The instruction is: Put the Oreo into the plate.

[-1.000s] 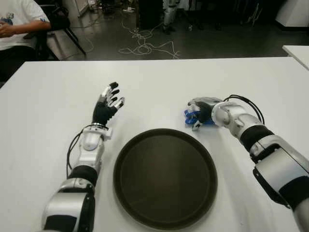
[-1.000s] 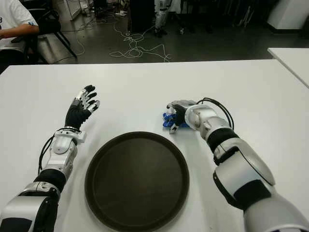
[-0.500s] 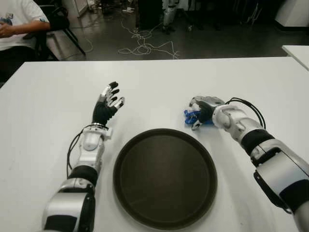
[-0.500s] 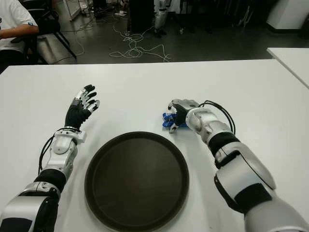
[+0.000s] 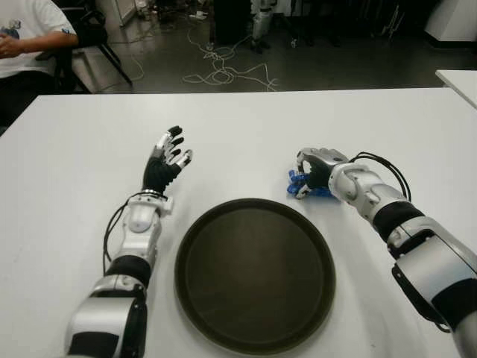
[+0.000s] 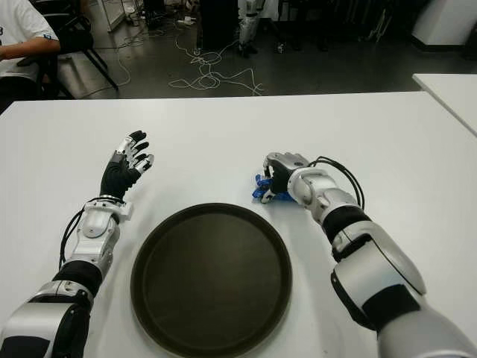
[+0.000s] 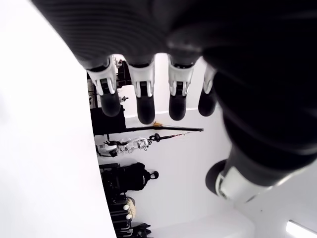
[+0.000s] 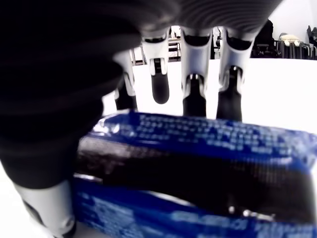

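Right hand (image 5: 316, 168) curled around blue Oreo pack (image 5: 306, 188), beyond plate (image 5: 254, 274), left hand (image 5: 167, 157) open

We can read no text: the print on the blue, crinkled Oreo wrapper (image 8: 208, 144) is too blurred.

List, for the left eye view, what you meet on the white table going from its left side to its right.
left hand, fingers spread and holding nothing → dark round plate → blue Oreo pack → right hand, curled over the pack.
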### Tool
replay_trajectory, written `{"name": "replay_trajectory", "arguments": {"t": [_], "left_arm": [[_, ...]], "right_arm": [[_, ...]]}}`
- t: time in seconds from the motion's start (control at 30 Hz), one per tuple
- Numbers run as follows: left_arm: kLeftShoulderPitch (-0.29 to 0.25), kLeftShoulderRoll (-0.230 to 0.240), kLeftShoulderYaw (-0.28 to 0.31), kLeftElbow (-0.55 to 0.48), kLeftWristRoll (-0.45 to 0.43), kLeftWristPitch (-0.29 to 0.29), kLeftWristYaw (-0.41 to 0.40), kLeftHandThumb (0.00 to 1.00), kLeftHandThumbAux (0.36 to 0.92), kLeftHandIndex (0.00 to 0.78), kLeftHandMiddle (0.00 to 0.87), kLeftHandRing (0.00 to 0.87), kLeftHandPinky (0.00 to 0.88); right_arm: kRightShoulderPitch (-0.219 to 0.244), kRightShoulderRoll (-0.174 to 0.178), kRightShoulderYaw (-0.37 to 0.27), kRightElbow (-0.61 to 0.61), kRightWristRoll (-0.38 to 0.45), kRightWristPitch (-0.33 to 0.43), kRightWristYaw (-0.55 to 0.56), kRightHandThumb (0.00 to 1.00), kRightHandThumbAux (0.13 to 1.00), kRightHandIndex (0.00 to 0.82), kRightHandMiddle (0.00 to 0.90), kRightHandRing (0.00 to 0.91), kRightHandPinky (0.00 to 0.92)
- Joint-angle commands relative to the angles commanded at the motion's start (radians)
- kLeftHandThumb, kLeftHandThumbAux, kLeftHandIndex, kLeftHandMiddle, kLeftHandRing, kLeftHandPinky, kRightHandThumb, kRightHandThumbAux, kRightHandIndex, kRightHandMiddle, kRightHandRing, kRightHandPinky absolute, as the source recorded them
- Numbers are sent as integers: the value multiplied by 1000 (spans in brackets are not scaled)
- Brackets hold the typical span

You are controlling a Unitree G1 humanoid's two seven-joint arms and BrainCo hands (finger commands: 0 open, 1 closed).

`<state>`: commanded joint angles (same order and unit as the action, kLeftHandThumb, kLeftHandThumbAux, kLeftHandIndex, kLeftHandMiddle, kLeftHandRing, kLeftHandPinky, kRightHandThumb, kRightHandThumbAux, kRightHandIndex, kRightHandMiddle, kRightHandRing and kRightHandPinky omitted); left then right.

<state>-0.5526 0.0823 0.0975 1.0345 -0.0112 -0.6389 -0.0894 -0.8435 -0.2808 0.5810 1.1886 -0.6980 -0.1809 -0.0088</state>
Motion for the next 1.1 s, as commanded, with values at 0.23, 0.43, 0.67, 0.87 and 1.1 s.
{"name": "replay_trajectory", "arguments": {"t": [0.23,0.43,0.67,0.87,1.1], "left_arm": [[5,-4,3,-12,-9,1,-10,58,725,44,103,75,61],[8,-5,5,-19,-14,5,-17,63,715,43,105,76,57],[11,-4,3,-23,-10,6,-13,62,718,45,108,77,61],[12,-8,7,-25,-18,3,-19,69,712,48,112,82,61],[14,-8,6,-29,-17,7,-18,73,691,46,111,79,64]], "right_arm": [[3,-7,-11,-13,8,0,3,17,937,492,667,680,638],[5,-11,-15,-14,8,-2,-6,26,942,511,689,703,683],[4,-19,-21,-21,5,-2,-15,52,937,517,699,710,695],[7,-23,-25,-30,5,1,-20,55,936,507,694,706,691],[11,-28,-32,-38,7,-5,-34,38,931,524,698,706,687]]}}
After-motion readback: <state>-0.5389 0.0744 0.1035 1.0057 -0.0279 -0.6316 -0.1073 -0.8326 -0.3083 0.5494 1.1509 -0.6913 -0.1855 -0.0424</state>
